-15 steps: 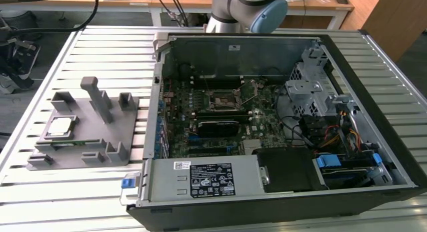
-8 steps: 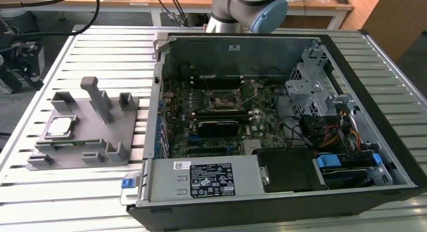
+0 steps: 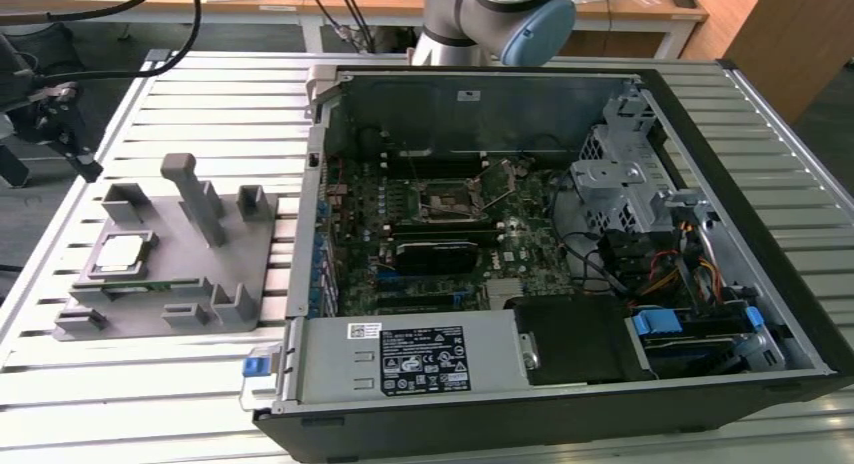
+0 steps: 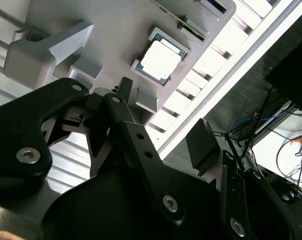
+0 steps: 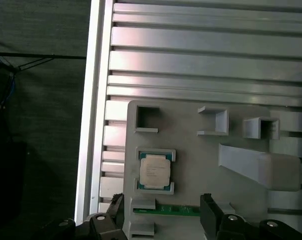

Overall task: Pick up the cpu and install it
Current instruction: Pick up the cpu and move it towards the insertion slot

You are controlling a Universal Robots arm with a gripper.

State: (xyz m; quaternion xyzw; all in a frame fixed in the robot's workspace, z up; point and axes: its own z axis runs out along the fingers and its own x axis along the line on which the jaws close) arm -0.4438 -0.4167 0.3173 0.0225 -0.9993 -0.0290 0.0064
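Gripper state: the gripper (image 5: 162, 205) is wide open and holds nothing. In the first wrist view its two black fingertips (image 5: 207, 202) stand well apart, with the green circuit stick in its tray holders showing between them.

Location of the part: the cpu (image 5: 155, 170) lies flat, metal top up, in a shallow square pocket of the grey fixture tray (image 5: 191, 150). The tray rests on the slotted aluminium table (image 5: 191, 65). The gripper is not touching the cpu.

Governing relation: the cpu lies ahead of the fingertips, close to the centre line between the two fingers and only slightly toward one of them. The chip is square, so it has no long axis. Its edges run about parallel and square to the line joining the fingertips. Judged from this, the open span is wider than the chip.

Install site: in the exterior view, the black socket (image 3: 447, 199) sits on the motherboard inside the open computer case (image 3: 747, 284). It lies well apart from the gripper, beyond the far side of the tray.
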